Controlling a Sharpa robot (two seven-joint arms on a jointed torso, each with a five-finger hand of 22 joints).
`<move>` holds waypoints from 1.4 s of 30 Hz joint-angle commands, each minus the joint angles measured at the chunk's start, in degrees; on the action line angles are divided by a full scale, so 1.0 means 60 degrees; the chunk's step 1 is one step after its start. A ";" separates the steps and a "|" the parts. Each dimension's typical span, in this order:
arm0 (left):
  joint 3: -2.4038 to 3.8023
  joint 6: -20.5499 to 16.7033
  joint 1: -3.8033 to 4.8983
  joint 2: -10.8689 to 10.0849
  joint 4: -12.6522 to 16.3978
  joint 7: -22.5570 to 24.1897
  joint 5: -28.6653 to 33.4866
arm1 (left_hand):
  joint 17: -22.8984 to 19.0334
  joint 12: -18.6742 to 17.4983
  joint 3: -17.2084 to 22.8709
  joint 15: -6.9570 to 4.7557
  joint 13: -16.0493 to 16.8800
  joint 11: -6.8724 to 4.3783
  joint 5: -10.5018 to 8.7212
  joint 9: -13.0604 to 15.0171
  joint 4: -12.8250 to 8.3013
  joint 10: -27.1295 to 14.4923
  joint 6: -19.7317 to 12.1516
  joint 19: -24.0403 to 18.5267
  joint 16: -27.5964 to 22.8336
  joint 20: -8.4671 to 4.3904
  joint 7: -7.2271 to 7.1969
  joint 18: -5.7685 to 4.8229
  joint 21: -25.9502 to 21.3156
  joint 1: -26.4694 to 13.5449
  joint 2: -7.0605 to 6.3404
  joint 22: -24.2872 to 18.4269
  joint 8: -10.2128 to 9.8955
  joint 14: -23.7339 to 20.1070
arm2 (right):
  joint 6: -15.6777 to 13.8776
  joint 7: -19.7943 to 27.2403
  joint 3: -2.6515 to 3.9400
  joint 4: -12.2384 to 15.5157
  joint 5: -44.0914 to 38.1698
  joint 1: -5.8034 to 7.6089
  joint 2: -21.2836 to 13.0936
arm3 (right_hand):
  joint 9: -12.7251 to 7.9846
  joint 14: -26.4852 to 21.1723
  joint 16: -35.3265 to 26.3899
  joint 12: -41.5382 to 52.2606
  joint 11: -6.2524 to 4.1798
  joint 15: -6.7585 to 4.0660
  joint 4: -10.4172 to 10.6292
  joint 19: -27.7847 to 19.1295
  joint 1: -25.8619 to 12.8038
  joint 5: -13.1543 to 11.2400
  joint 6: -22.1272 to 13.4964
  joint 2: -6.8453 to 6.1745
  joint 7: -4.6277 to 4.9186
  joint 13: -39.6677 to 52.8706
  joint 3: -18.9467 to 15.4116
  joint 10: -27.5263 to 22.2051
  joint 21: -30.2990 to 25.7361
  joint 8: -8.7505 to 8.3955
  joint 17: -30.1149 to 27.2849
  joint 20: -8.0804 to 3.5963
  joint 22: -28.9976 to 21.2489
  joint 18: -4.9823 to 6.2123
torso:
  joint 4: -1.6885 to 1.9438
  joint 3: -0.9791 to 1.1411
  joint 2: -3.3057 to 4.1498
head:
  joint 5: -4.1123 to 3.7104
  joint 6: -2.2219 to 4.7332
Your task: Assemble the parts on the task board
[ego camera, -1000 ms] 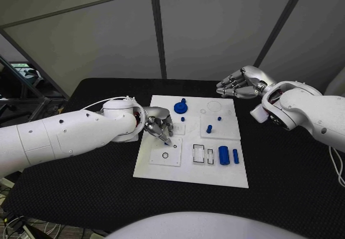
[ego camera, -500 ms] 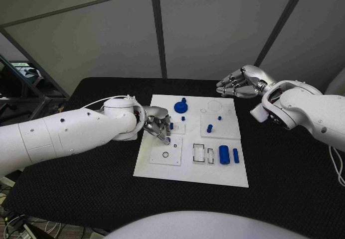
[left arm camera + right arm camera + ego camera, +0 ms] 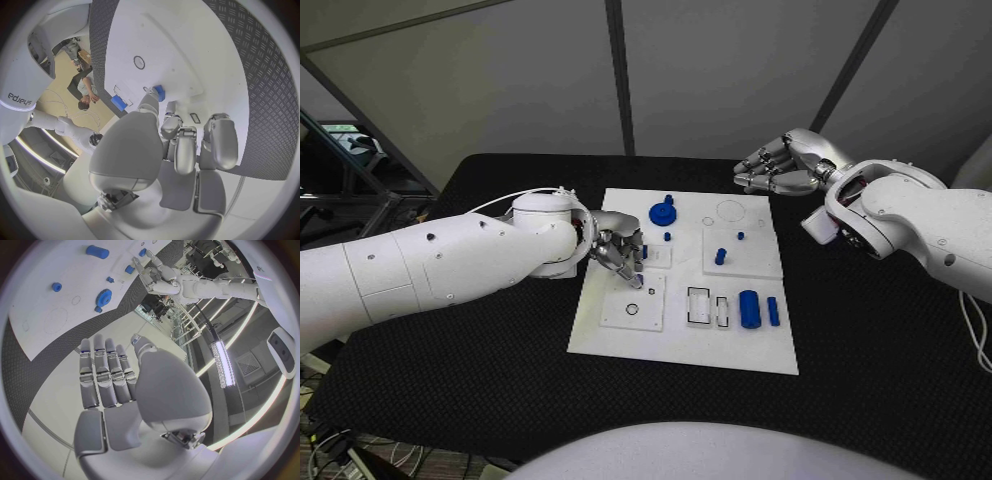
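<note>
Head view: the white task board [image 3: 678, 345] is seen lying in the middle of the black table [image 3: 877, 350], with small blue parts spread over it. A blue gear [image 3: 662, 215] is seen near the far edge, two short pegs [image 3: 720, 258] are seen standing upright near the middle, and a thick cylinder [image 3: 750, 310] with a thin bar [image 3: 773, 313] just beside it is seen lying flat on the near right. Two rectangular slots [image 3: 698, 306] and a round hole [image 3: 632, 311] are seen unfilled, and a faint circular outline [image 3: 730, 211] at the far edge is bare. The assembly is judged to be at an early to middle stage: some pieces appear seated, several recesses are left to fill, and the lying pieces are not yet placed.

The left hand [image 3: 619, 257] is held over the board's left side, fingers curled down together; in the left wrist view a small blue piece [image 3: 159, 92] is seen at the fingertips [image 3: 150, 100], but whether it is pinched cannot be told. The right hand [image 3: 783, 168] is held off the board beyond its far right corner, fingers straight and side by side, nothing held.

Writing: "sharpa" is read on the white arm casing [image 3: 22, 97] in the left wrist view. No labels are legible on the board.
</note>
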 commanded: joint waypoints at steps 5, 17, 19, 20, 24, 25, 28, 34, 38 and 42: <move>-0.0027 0.0030 -0.0027 0.0045 -0.0106 -0.0185 0.0025 | 0.2505 0.0009 0.0155 -0.0088 0.0052 -0.0055 -0.0004 -0.0007 -0.0053 0.0134 0.0364 0.0361 0.0058 -0.0031 -0.0094 -0.0108 0.0084 0.0306 0.0701 0.1720 -0.0008 0.1006 | 0.0052 0.0081 0.0005 0.0016 -0.0009 0.0017 0.0006 | 0.0007 -0.0052 -0.0016 0.0025 -0.0005 -0.0019 0.0002 0.0054 -0.0029 0.0036 -0.0064 0.0091 0.0001 -0.0006 0.0044 -0.0094 -0.0045 0.0012 -0.0014 -0.0008 -0.0010 0.0058 | 0.0000 0.0004 -0.0012 | 0.0003 0.0008; -0.0027 -0.0041 -0.0027 0.0030 -0.0140 -0.0024 0.0385 | 0.2505 -0.0087 0.0835 -0.0163 0.0027 -0.0136 0.0051 -0.0052 -0.0155 0.0100 0.0561 0.0352 0.0058 -0.0102 -0.0182 -0.0111 0.0098 0.0734 0.1572 0.1774 -0.0056 0.1006 | 0.0056 0.0091 0.0005 0.0013 -0.0009 0.0017 0.0009 | 0.0007 -0.0052 -0.0016 0.0025 -0.0005 -0.0019 0.0002 0.0054 -0.0029 0.0036 -0.0064 0.0091 0.0001 -0.0006 0.0044 -0.0094 -0.0045 0.0012 -0.0014 -0.0008 -0.0010 0.0058 | 0.0005 0.0002 -0.0003 | 0.0005 0.0012; -0.0027 -0.0106 -0.0027 0.0023 -0.0140 -0.0007 0.0469 | 0.2505 -0.0095 0.0879 -0.0163 0.0021 -0.0133 0.0050 -0.0058 -0.0181 0.0090 0.0555 0.0353 0.0058 -0.0103 -0.0176 -0.0112 0.0102 0.0758 0.1564 0.1780 -0.0069 0.1006 | 0.0058 0.0092 0.0005 0.0009 -0.0009 0.0017 0.0010 | 0.0007 -0.0052 -0.0016 0.0025 -0.0005 -0.0019 0.0002 0.0054 -0.0029 0.0036 -0.0064 0.0091 0.0001 -0.0006 0.0044 -0.0094 -0.0045 0.0012 -0.0014 -0.0008 -0.0010 0.0058 | 0.0006 0.0001 -0.0006 | 0.0005 0.0011; -0.0027 -0.0159 -0.0027 0.0017 -0.0141 0.0002 0.0509 | 0.2505 -0.0097 0.0896 -0.0162 0.0023 -0.0132 0.0050 -0.0060 -0.0194 0.0090 0.0555 0.0352 0.0058 -0.0103 -0.0174 -0.0112 0.0102 0.0770 0.1555 0.1781 -0.0072 0.1006 | 0.0059 0.0093 0.0005 0.0007 -0.0009 0.0017 0.0011 | 0.0007 -0.0052 -0.0016 0.0025 -0.0005 -0.0019 0.0002 0.0054 -0.0029 0.0036 -0.0064 0.0091 0.0001 -0.0006 0.0044 -0.0094 -0.0045 0.0012 -0.0014 -0.0008 -0.0010 0.0058 | 0.0008 0.0001 -0.0010 | 0.0006 0.0010; -0.0028 -0.0430 -0.0026 -0.0017 -0.0151 0.0020 0.0902 | 0.2505 -0.0135 0.1088 -0.0155 -0.0008 -0.0126 0.0045 -0.0062 -0.0334 0.0059 0.0614 0.0346 0.0058 -0.0108 -0.0166 -0.0110 0.0089 0.0880 0.1457 0.1794 -0.0073 0.1006 | 0.0060 0.0094 0.0005 0.0003 -0.0009 0.0017 0.0012 | 0.0007 -0.0052 -0.0016 0.0025 -0.0005 -0.0019 0.0002 0.0054 -0.0029 0.0036 -0.0064 0.0091 0.0001 -0.0006 0.0044 -0.0094 -0.0045 0.0012 -0.0014 -0.0008 -0.0010 0.0058 | 0.0012 0.0003 -0.0013 | 0.0014 0.0008; -0.0028 -0.0528 -0.0026 -0.0029 -0.0156 0.0035 0.1015 | 0.2505 -0.0139 0.1185 -0.0155 0.0007 -0.0127 0.0045 -0.0058 -0.0390 0.0074 0.0654 0.0344 0.0058 -0.0111 -0.0166 -0.0109 0.0084 0.0917 0.1423 0.1799 -0.0064 0.1006 | 0.0060 0.0094 0.0005 0.0001 -0.0009 0.0017 0.0012 | 0.0007 -0.0052 -0.0016 0.0025 -0.0005 -0.0019 0.0002 0.0054 -0.0029 0.0036 -0.0064 0.0091 0.0001 -0.0006 0.0044 -0.0094 -0.0045 0.0012 -0.0014 -0.0008 -0.0010 0.0058 | 0.0012 0.0003 -0.0013 | 0.0014 0.0008; -0.0029 -0.0825 -0.0027 -0.0064 -0.0174 0.0117 0.1363 | 0.2505 -0.0141 0.1482 -0.0172 0.0064 -0.0151 0.0047 -0.0022 -0.0545 0.0151 0.0842 0.0341 0.0058 -0.0124 -0.0195 -0.0106 0.0076 0.0960 0.1298 0.1817 0.0017 0.1006 | 0.0058 0.0094 0.0005 -0.0001 -0.0009 0.0017 0.0011 | 0.0007 -0.0052 -0.0016 0.0025 -0.0005 -0.0019 0.0002 0.0054 -0.0029 0.0036 -0.0064 0.0091 0.0001 -0.0006 0.0044 -0.0094 -0.0045 0.0012 -0.0014 -0.0008 -0.0010 0.0058 | 0.0012 0.0008 -0.0018 | 0.0020 0.0012; -0.0034 -0.1324 -0.0028 -0.0125 -0.0207 0.0290 0.2003 | 0.2505 -0.0164 0.2289 -0.0258 0.0186 -0.0251 0.0057 0.0173 -0.0897 0.0365 0.1259 0.0351 0.0058 -0.0181 -0.0293 -0.0115 0.0106 0.0818 0.0966 0.1868 0.0321 0.1006 | 0.0061 0.0095 0.0005 -0.0007 -0.0009 0.0017 0.0011 | 0.0007 -0.0052 -0.0016 0.0025 -0.0005 -0.0019 0.0002 0.0054 -0.0029 0.0036 -0.0064 0.0091 0.0001 -0.0006 0.0044 -0.0094 -0.0045 0.0012 -0.0014 -0.0008 -0.0010 0.0058 | 0.0008 0.0004 -0.0015 | 0.0033 0.0041; -0.0036 -0.1517 -0.0031 -0.0164 -0.0191 0.0337 0.2228 | 0.2505 -0.0174 0.2745 -0.0281 0.0233 -0.0278 0.0063 0.0286 -0.1025 0.0453 0.1338 0.0355 0.0058 -0.0203 -0.0314 -0.0117 0.0109 0.0590 0.0776 0.1885 0.0444 0.1006 | 0.0063 0.0095 0.0005 -0.0009 -0.0009 0.0017 0.0008 | 0.0007 -0.0052 -0.0016 0.0025 -0.0005 -0.0019 0.0002 0.0054 -0.0029 0.0036 -0.0064 0.0091 0.0001 -0.0006 0.0044 -0.0094 -0.0045 0.0012 -0.0014 -0.0008 -0.0010 0.0058 | 0.0003 0.0005 -0.0016 | 0.0044 0.0044; -0.0037 -0.1596 -0.0034 -0.0208 -0.0170 0.0339 0.2453 | 0.2505 -0.0174 0.3045 -0.0284 0.0270 -0.0275 0.0082 0.0350 -0.1097 0.0502 0.1328 0.0357 0.0058 -0.0213 -0.0320 -0.0116 0.0104 0.0434 0.0671 0.1890 0.0496 0.1006 | 0.0072 0.0092 0.0005 -0.0009 -0.0009 0.0017 0.0004 | 0.0007 -0.0052 -0.0016 0.0025 -0.0005 -0.0019 0.0002 0.0054 -0.0029 0.0036 -0.0064 0.0091 0.0001 -0.0006 0.0044 -0.0094 -0.0045 0.0012 -0.0014 -0.0008 -0.0010 0.0058 | 0.0002 0.0003 -0.0008 | 0.0044 0.0060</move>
